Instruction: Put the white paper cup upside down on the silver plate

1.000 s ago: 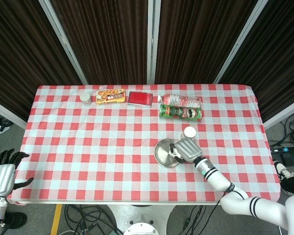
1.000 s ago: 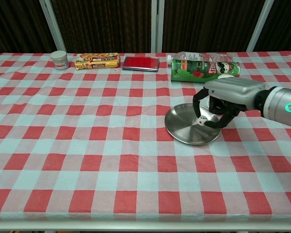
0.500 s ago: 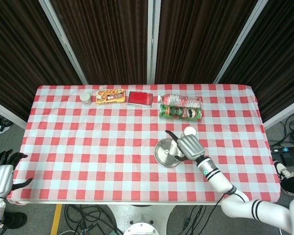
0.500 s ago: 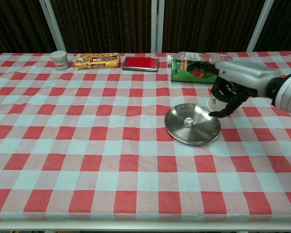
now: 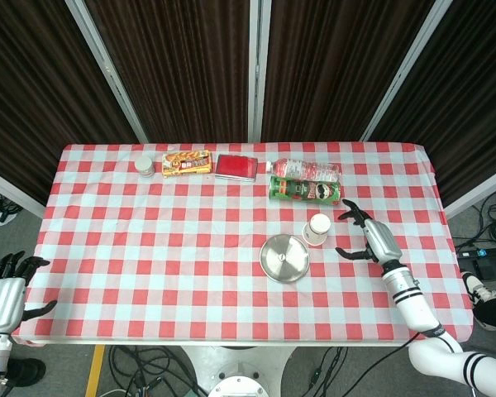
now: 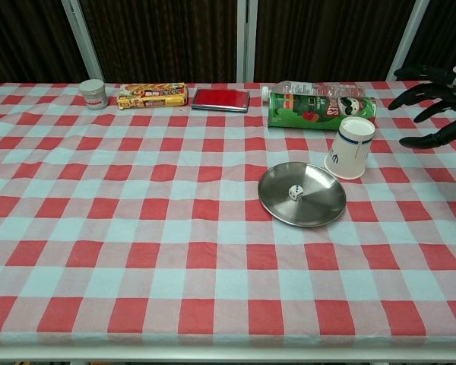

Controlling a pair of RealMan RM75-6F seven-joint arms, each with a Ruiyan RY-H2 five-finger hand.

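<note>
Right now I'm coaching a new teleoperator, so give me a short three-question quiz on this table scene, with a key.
1. True or false: the white paper cup already sits on the round silver metal plate.
2. What small thing lies on the plate? A) a white die B) a coin C) a bottle cap
3. Fill in: the right hand, fingers spread, holds ____.

Key:
1. False; the cup stands on the red-and-white checked tablecloth beside the plate, wide mouth down.
2. A, a white die.
3. Nothing; it hangs apart from the cup, to its right in the chest view.
</note>
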